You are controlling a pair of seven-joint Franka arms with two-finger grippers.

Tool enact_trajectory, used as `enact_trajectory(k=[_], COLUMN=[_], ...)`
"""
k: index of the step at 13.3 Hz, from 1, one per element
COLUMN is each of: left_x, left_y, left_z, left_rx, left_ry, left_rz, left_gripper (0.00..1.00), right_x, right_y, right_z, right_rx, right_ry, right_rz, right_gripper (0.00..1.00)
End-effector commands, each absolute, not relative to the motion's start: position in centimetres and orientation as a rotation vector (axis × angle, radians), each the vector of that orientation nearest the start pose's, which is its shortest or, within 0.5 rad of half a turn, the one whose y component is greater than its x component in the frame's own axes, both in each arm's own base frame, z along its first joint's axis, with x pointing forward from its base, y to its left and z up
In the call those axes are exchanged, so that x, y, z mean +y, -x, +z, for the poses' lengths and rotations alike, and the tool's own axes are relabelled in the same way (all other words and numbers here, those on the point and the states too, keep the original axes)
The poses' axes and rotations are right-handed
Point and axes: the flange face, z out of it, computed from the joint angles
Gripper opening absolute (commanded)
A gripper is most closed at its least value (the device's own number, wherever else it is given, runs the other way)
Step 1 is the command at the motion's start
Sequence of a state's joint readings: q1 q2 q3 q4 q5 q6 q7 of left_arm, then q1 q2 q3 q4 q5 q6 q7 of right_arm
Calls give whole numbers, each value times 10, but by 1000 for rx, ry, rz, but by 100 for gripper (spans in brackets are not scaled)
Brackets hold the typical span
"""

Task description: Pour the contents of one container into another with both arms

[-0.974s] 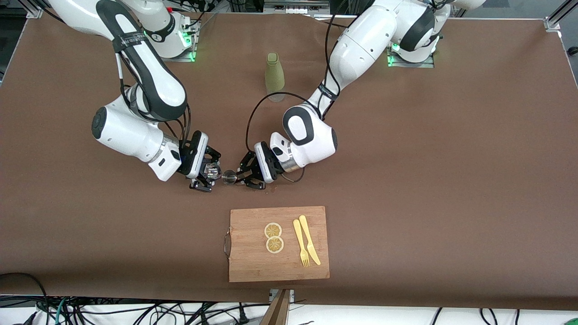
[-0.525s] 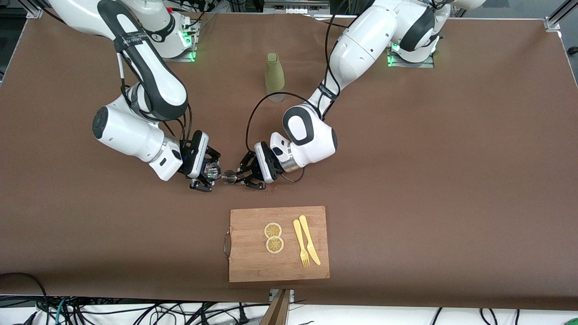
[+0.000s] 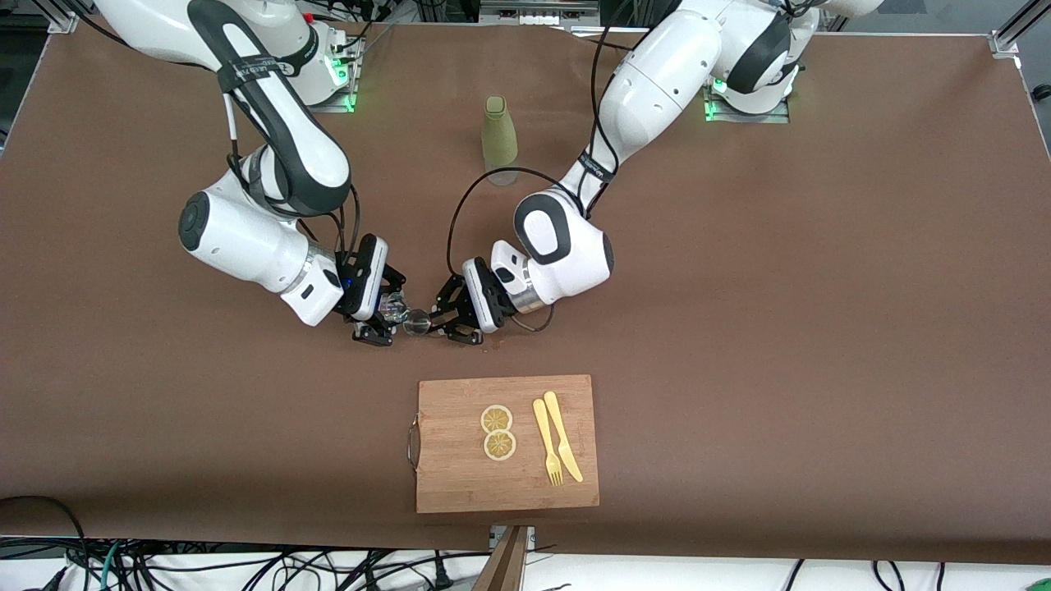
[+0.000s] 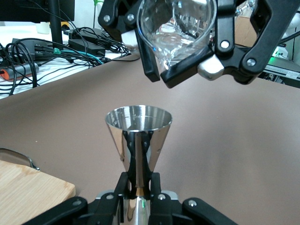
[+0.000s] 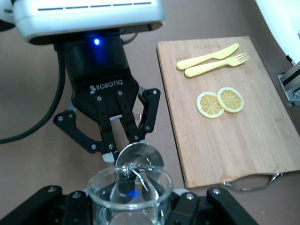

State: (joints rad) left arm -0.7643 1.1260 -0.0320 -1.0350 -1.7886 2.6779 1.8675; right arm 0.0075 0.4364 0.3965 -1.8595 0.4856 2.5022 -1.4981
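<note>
My left gripper [image 3: 435, 318] is shut on the narrow waist of a steel jigger [image 3: 417, 322], which stands upright with its mouth up [image 4: 138, 140]. My right gripper [image 3: 384, 316] is shut on a clear glass beaker [image 3: 395, 309]. In the left wrist view the beaker [image 4: 176, 28] hangs tilted just above the jigger, spout down toward its mouth. The right wrist view looks across the beaker's rim [image 5: 129, 197] onto the jigger's mouth [image 5: 143, 157], with the left gripper's fingers [image 5: 107, 136] around the jigger. Both grippers meet over the table's middle, between the bottle and the board.
A green bottle [image 3: 498, 141] stands upright between the two bases. A wooden cutting board [image 3: 460, 484] lies nearer the front camera, carrying two lemon slices [image 3: 497, 432] and a yellow fork and knife [image 3: 557, 447]. Brown table cover lies all around.
The right arm has moved only slightly toward the left gripper, keeping the beaker's spout over the jigger's mouth. The left arm has held still.
</note>
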Motion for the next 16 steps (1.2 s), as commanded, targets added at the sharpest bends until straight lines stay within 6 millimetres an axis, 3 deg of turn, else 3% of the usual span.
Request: enact_trajectory(k=[1,16], left_x=[-545,-543], left_y=[-585,-587], left_z=[173,174], left_rx=[-1092,-1096], left_ry=[-1835,-1833], left_rz=[1055,1060], left_gripper=[0,0], right_x=[242,241], right_y=[-614,-616], right_z=[330,326], right_rx=[-1888,-1881], right_ry=[2084,2087], right_rz=[-571,-568], right_gripper=[0,0])
